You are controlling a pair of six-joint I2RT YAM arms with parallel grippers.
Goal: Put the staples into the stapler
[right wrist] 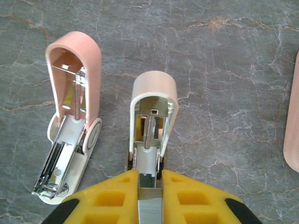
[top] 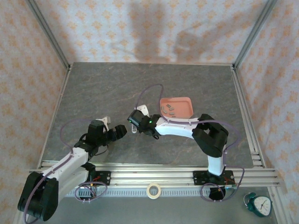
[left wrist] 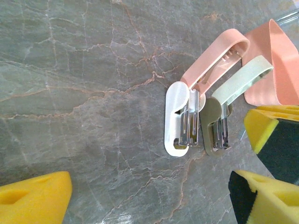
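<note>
Nearest the bases, we record the left gripper spread wide above the table, pinching nothing. Just beyond, the right gripper holds a strip of staples over the base of the stapler, whose cream lid is hinged open. A second stapler, pink-lidded and also open, lies just beside it. Farthest, the other staples lie in the pink tray.

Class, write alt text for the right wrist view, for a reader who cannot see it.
The right end effector grips a strip of staples over an open cream-lidded stapler, on a grey marbled table. An open pink-lidded stapler lies beside it, apart.
</note>
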